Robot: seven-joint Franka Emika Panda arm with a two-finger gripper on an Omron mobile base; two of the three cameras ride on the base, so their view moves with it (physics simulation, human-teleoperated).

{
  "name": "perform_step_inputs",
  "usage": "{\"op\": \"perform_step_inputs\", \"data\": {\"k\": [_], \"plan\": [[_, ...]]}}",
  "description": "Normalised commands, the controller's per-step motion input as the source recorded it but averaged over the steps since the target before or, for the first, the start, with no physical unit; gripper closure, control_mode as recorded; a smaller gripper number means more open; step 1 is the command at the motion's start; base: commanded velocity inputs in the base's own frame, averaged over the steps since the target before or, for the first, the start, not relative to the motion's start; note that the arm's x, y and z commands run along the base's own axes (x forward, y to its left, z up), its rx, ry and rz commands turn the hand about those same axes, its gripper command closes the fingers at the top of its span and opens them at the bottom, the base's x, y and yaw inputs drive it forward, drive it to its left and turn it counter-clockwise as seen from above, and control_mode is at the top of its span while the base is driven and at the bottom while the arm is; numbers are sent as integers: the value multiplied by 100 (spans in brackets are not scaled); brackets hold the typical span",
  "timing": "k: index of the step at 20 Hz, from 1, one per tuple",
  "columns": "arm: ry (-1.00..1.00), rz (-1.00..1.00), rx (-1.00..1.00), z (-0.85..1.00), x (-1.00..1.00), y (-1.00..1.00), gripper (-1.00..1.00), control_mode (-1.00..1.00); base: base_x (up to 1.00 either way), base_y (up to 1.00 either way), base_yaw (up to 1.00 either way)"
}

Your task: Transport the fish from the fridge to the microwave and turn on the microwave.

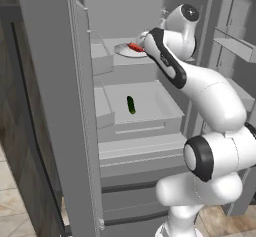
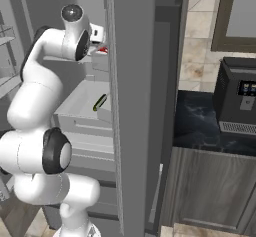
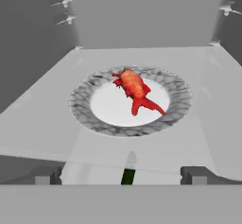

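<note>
Tool point(image 3: 121, 176) spread wide, released, facing the red-orange fish point(image 3: 134, 90) lying on its marbled-rim plate point(image 3: 94, 119).

- All 3 pictures are rendered, lit flat and evenly, with no clear light source.
- The fridge point(image 1: 60, 106) interior reads pale grey and moderately bright; its back corners are dimmer.
- Soft highlights sit on the white arm point(image 1: 210, 101) with no harsh glare.
- The fish point(image 3: 133, 90) casts almost no shadow on the plate point(image 3: 175, 106).
- Edges look slightly soft and low-resolution; straight lines stay straight at the borders.
</note>
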Motion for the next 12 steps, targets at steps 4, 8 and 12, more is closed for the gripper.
{"op": "perform_step_inputs", "data": {"k": [4, 8, 12], "plan": [[1, 0, 1, 0, 39, 0, -100, -100, 0, 0, 0], [2, 0, 0, -10, 51, 0, -100, -100, 0, 0, 0], [5, 0, 0, -8, 49, 0, -100, -100, 0, 0, 0]]}}
